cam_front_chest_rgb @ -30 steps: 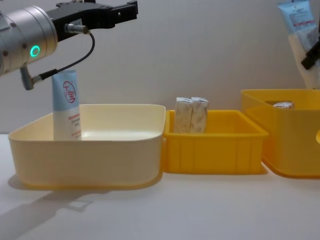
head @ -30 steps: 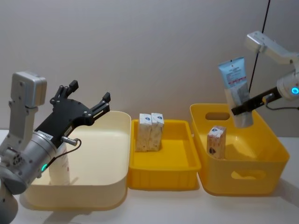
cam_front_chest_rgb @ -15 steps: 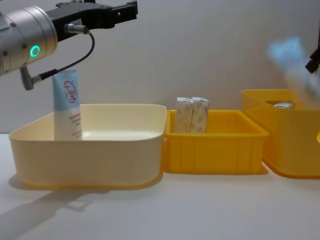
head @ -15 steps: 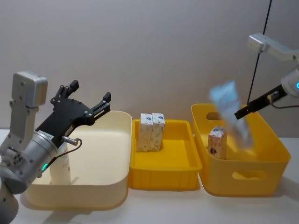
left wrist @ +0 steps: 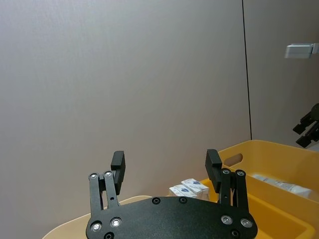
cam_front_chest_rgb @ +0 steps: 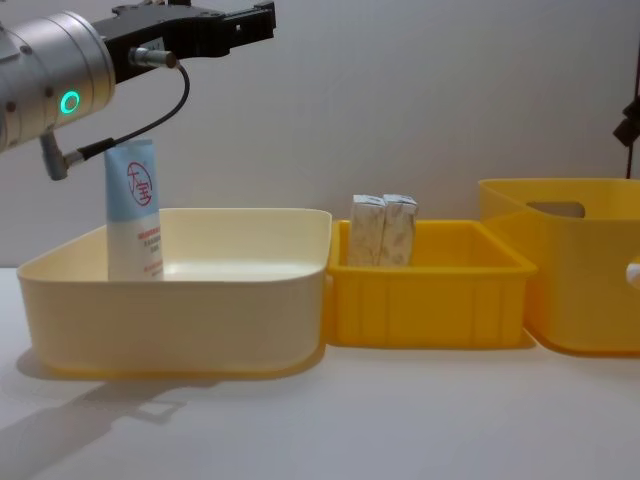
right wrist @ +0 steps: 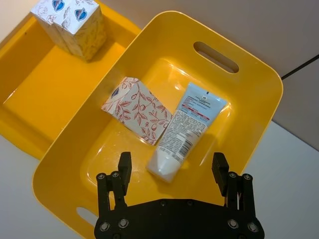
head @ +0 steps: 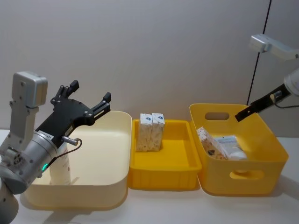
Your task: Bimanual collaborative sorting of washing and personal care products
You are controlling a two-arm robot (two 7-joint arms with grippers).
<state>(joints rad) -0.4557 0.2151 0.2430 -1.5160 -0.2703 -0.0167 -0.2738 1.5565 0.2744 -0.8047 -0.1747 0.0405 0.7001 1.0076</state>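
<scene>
Since both grippers hang empty, your main risk, as I judge it, is a clumsy re-grasp. From the head, the left gripper (head: 88, 100) hovers over the cream bin (head: 112, 182) with its fingers spread; descend carelessly and you could tip the upright tube (head: 60, 169) at the bin's left wall. The right gripper (head: 244, 113) sits above the far right of the handled yellow bin (head: 261, 179), which holds a toppled patterned pack (head: 209, 143) and a tube lying flat (head: 230, 145). Two upright patterned packs (head: 150, 132) stand together at the far side of the middle yellow tray (head: 163, 179).

Seen from the left wrist, that gripper's fingers (left wrist: 117, 161) stand wide apart, grasping nothing.

Looking down from the right wrist, the jaws are apart and empty; the lying tube touches the fallen pack, so you might pinch both, or scrape the bin wall.

At chest height, the light-blue tube with a red logo (cam_front_chest_rgb: 133, 210) stands on its cap; the handled bin's contents are probably hidden behind its wall.
</scene>
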